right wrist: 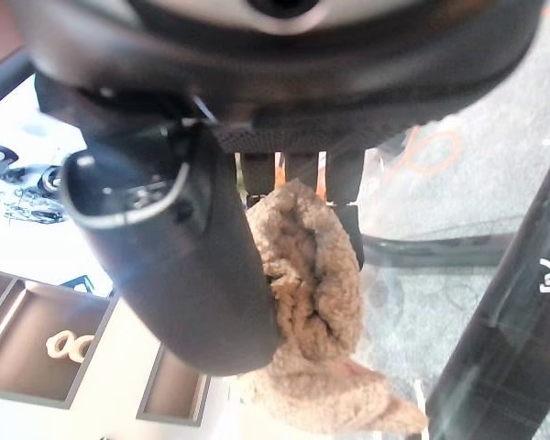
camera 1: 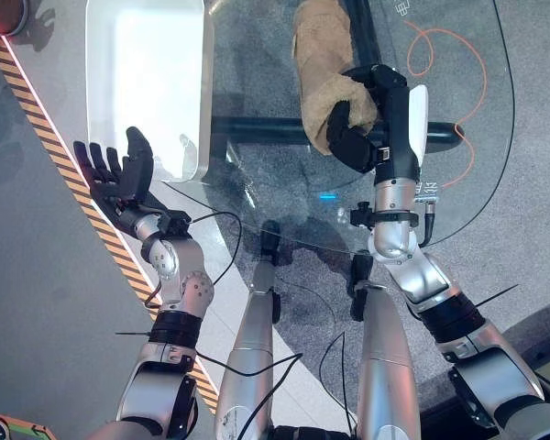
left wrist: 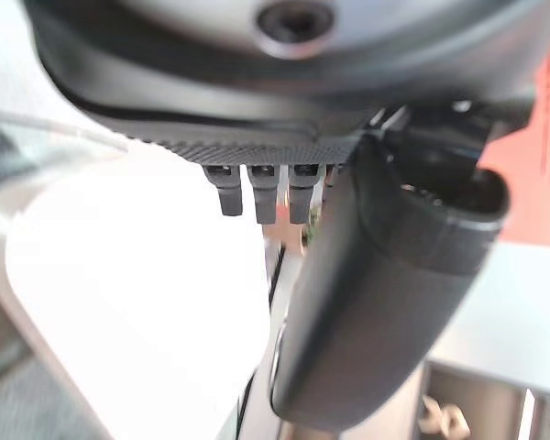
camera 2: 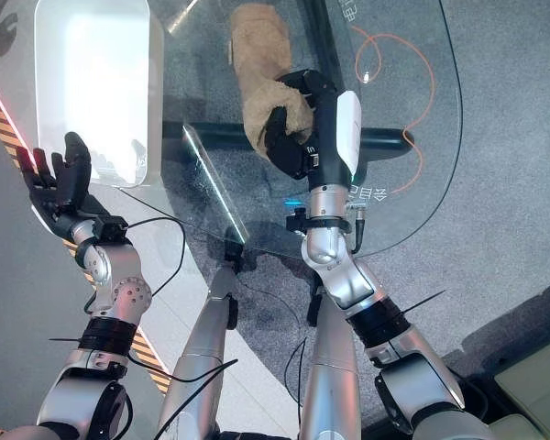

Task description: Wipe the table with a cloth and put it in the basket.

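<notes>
While clenched around a tan cloth (camera 1: 323, 69) above the glass table (camera 1: 477, 165), right hand (camera 1: 371, 119) mid-air; left hand (camera 1: 119, 174) relaxed, fingers straight, beside white basket (camera 1: 101, 92). Likely risk: cloth bunching, skimming the glass, or slipping from the grasp.

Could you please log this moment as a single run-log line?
right hand: shut on tan cloth, above glass table | left hand: open, moving beside white basket | cloth not yet in basket

cloth (camera 1: 325, 69) above table (camera 1: 458, 174), in right hand (camera 1: 371, 124) | basket (camera 1: 147, 82) at table's left
</notes>
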Available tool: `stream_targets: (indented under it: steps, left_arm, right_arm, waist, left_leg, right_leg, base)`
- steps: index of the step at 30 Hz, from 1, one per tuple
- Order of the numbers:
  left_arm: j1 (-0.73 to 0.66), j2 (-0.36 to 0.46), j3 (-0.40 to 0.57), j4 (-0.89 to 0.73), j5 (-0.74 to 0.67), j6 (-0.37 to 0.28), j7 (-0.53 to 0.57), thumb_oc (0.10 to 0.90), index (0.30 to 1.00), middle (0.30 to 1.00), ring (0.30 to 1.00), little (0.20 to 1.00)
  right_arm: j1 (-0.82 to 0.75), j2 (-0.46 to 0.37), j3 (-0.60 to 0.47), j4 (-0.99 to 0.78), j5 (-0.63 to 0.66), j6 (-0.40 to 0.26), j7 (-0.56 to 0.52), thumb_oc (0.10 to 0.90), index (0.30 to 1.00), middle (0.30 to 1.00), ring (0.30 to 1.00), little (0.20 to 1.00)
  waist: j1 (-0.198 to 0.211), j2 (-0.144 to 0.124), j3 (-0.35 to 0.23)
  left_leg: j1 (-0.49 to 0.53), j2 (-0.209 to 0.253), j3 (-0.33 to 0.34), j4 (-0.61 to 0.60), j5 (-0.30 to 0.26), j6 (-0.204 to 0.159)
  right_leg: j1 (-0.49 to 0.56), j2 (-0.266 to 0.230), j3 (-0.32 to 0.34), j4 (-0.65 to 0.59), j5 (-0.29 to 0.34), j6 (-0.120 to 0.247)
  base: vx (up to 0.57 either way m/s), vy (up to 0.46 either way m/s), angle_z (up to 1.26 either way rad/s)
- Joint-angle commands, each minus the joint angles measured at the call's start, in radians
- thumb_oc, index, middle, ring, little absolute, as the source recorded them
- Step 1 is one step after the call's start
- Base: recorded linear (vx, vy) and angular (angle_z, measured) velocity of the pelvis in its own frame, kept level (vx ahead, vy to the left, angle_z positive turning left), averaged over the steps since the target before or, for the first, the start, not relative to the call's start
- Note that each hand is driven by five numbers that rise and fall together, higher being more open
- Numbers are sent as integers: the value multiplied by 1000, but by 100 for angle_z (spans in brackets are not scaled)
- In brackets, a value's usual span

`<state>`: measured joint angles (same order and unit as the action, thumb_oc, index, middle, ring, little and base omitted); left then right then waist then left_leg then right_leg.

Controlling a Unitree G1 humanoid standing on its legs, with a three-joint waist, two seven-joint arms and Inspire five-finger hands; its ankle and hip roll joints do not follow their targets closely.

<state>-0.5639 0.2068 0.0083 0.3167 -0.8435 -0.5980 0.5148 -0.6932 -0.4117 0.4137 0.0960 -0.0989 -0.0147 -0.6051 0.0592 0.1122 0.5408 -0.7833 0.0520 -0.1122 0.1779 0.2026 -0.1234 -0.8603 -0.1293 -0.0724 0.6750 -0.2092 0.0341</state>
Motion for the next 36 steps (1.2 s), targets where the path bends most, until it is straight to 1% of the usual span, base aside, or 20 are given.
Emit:
stream_targets:
  steps: [1, 2, 3, 5, 6, 11, 15, 20, 22, 27, 36]
  left_arm:
    - [-55, 91, 3, -101, 22, 32, -118, 800, 900, 900, 900, 900]
    - [-57, 92, 1, -102, 12, 39, -131, 800, 900, 900, 900, 900]
    - [-65, 96, -14, -116, -40, 94, -189, 800, 900, 900, 900, 900]
    - [-72, 99, -24, -127, -81, 122, -234, 800, 900, 900, 900, 900]
    - [-81, 98, -45, -141, -142, 157, -273, 800, 900, 900, 900, 900]
    - [-97, 92, -74, -142, -242, 216, -348, 800, 900, 900, 900, 900]
    - [-119, 93, -102, -138, -311, 287, -371, 800, 900, 900, 900, 900]
    - [-148, 104, -131, -127, -350, 338, -396, 800, 900, 900, 900, 900]
    - [-157, 100, -139, -132, -366, 339, -399, 800, 900, 900, 900, 900]
    - [-184, 87, -163, -136, -460, 327, -471, 800, 900, 900, 900, 900]
    - [-203, 78, -185, -158, -471, 334, -486, 800, 900, 900, 900, 900]
  right_arm:
    - [-99, 52, -40, -264, -71, -176, 35, 100, 300, 300, 300, 200]
    - [-99, 51, -39, -265, -71, -177, 39, 100, 300, 300, 300, 200]
    - [-104, 46, -32, -270, -65, -180, 61, 100, 300, 300, 300, 200]
    - [-109, 39, -30, -275, -58, -181, 77, 100, 300, 300, 300, 200]
    - [-110, 37, -22, -280, -59, -185, 97, 100, 300, 300, 300, 200]
    - [-115, 30, -6, -285, -49, -184, 126, 100, 300, 300, 300, 200]
    - [-122, 19, 10, -279, -34, -193, 137, 100, 300, 300, 300, 200]
    - [-138, 3, 29, -290, -19, -192, 156, 100, 300, 300, 300, 200]
    - [-143, 1, 39, -293, -22, -186, 165, 100, 300, 300, 300, 200]
    - [-165, -5, 83, -285, -28, -166, 205, 100, 300, 300, 300, 200]
    - [-182, -19, 139, -273, -14, -148, 264, 100, 300, 300, 300, 200]
  waist:
    - [-3, -45, -21]
    - [-3, -45, -21]
    - [-5, -45, -21]
    - [-6, -45, -21]
    - [-9, -44, -21]
    - [-19, -41, -21]
    - [-25, -39, -21]
    - [-33, -39, -21]
    - [-35, -39, -21]
    - [-39, -41, -21]
    - [-38, -46, -21]
  left_leg:
    - [31, -122, 105, 99, -154, 119]
    - [31, -122, 106, 99, -154, 119]
    - [32, -123, 107, 100, -154, 119]
    - [32, -122, 108, 101, -154, 119]
    - [32, -124, 108, 100, -153, 119]
    - [35, -123, 113, 100, -154, 119]
    - [39, -124, 117, 98, -153, 120]
    - [39, -123, 121, 101, -154, 119]
    - [37, -123, 122, 103, -155, 119]
    - [34, -123, 124, 103, -154, 117]
    - [31, -124, 122, 102, -154, 116]
  right_leg:
    - [69, 63, -61, -277, 165, 6]
    - [69, 63, -61, -277, 165, 7]
    - [72, 63, -62, -278, 165, 8]
    - [72, 61, -62, -280, 168, 11]
    - [71, 61, -61, -282, 170, 13]
    - [71, 62, -56, -284, 174, 17]
    - [75, 58, -53, -289, 178, 22]
    - [74, 57, -49, -292, 182, 26]
    - [73, 55, -48, -294, 184, 27]
    - [70, 55, -44, -299, 186, 28]
    - [70, 54, -48, -305, 188, 29]
  base:
    - [0, 0, 0]
    - [0, 0, 0]
    - [0, 0, 0]
    - [0, 0, 0]
    - [0, 0, 0]
    - [0, 0, 0]
    - [0, 0, 0]
    - [0, 0, 0]
    - [0, 0, 0]
    - [0, 0, 0]
    - [0, -11, 0]
